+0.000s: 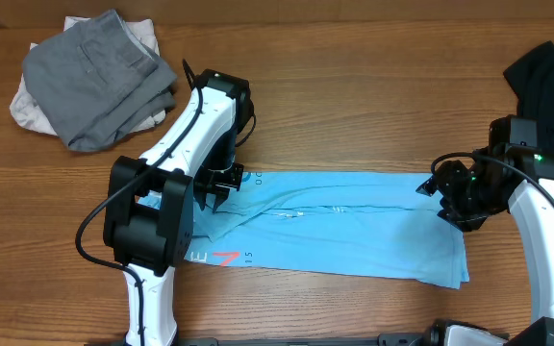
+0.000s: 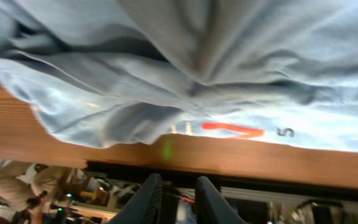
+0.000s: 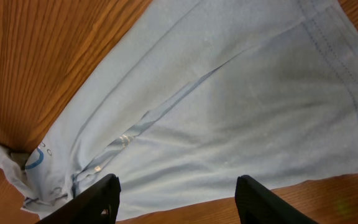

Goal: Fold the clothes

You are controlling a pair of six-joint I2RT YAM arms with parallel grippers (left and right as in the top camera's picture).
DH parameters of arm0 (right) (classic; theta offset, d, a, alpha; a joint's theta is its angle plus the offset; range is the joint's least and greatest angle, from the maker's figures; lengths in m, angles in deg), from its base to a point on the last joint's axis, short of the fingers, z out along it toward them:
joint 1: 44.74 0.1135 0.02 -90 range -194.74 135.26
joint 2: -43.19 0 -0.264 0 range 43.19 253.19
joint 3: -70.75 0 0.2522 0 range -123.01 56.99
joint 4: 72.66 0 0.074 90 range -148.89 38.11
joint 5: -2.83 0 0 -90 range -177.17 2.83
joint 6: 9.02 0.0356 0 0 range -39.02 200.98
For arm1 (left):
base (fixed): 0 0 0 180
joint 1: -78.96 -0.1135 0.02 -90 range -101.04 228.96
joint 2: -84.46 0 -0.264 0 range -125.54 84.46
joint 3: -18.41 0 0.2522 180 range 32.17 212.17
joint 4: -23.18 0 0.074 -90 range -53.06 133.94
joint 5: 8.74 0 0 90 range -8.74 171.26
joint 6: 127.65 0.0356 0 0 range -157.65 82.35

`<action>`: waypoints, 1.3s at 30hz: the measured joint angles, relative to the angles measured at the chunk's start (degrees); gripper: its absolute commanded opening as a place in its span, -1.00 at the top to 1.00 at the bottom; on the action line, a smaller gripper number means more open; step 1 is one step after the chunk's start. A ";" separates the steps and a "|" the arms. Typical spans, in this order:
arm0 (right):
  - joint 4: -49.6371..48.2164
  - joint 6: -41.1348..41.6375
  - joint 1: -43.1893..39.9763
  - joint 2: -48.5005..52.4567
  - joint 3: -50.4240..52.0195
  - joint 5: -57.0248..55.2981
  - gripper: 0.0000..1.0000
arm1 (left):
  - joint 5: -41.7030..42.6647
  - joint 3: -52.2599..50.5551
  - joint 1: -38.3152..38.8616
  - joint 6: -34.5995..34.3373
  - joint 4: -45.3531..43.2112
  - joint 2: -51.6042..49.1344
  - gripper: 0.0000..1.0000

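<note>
My left gripper (image 1: 217, 185) hangs over the left end of the light blue T-shirt (image 1: 354, 226), which lies as a long folded band across the near half of the wooden table (image 1: 354, 96), lengthwise from one of my arms to the other. In my left wrist view the two fingers (image 2: 151, 199) stand close together with only a slim gap, and nothing sits between them; the cloth there is bunched into soft ridges, with a red printed mark (image 2: 235, 129) near the shirt's edge. My right gripper (image 1: 447, 197) is at the shirt's right end, its jaws spread wide and empty above the fabric, which in that wrist view lies fairly flat with a crease running along it and a stitched hem (image 3: 340, 56) at the far side. A small blue ring logo (image 3: 36, 158) shows at the crumpled far end, though what the pale scrap beside it belongs to I cannot make out. A grey garment (image 1: 99, 77) is heaped on an off-white garment (image 1: 25, 108) at the far left corner, well apart from the shirt. A black garment (image 1: 546, 67) lies at the far right edge, behind my right arm.
</note>
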 measured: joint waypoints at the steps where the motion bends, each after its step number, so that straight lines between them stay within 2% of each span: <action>1: 0.04 0.04 0.00 0.00 0.00 -0.02 -0.34 | 0.81 -0.26 0.00 0.50 0.00 0.00 0.65; 2: 0.02 0.02 -0.02 0.00 0.00 0.00 -0.34 | 1.51 -0.57 0.00 1.07 0.02 0.00 0.56; 7: -2.71 -0.15 -0.02 0.00 0.00 -0.11 -0.47 | 2.73 -1.36 0.28 2.27 -2.23 0.00 -0.16; 9: -4.31 -0.52 -0.02 0.00 0.04 -0.07 -0.47 | 2.75 -1.40 0.37 2.45 -3.58 0.00 -0.26; 16: -9.81 -1.90 -0.02 0.94 0.04 -0.02 -0.49 | 3.91 -2.05 0.48 2.51 -6.73 0.00 -0.19; 23: -11.80 -1.25 -0.02 7.19 0.04 -0.07 -0.47 | 5.46 -9.01 2.97 2.51 -11.93 0.00 -0.11; 26: -13.22 -0.79 0.00 10.27 0.07 -0.13 -0.26 | 5.79 -11.06 3.93 2.51 -13.42 0.00 -0.10; 33: -15.72 2.25 -0.02 13.57 0.11 -3.56 -0.26 | 5.44 -11.67 4.11 2.51 -14.23 0.00 -0.15; 35: -15.43 2.82 -0.02 13.57 0.11 -5.29 -0.13 | 4.48 -11.72 4.04 2.56 -14.23 0.00 -0.06; 39: -14.34 3.54 -0.02 13.57 0.11 -8.63 0.12 | 3.43 -12.90 3.58 2.51 -14.23 0.00 -0.04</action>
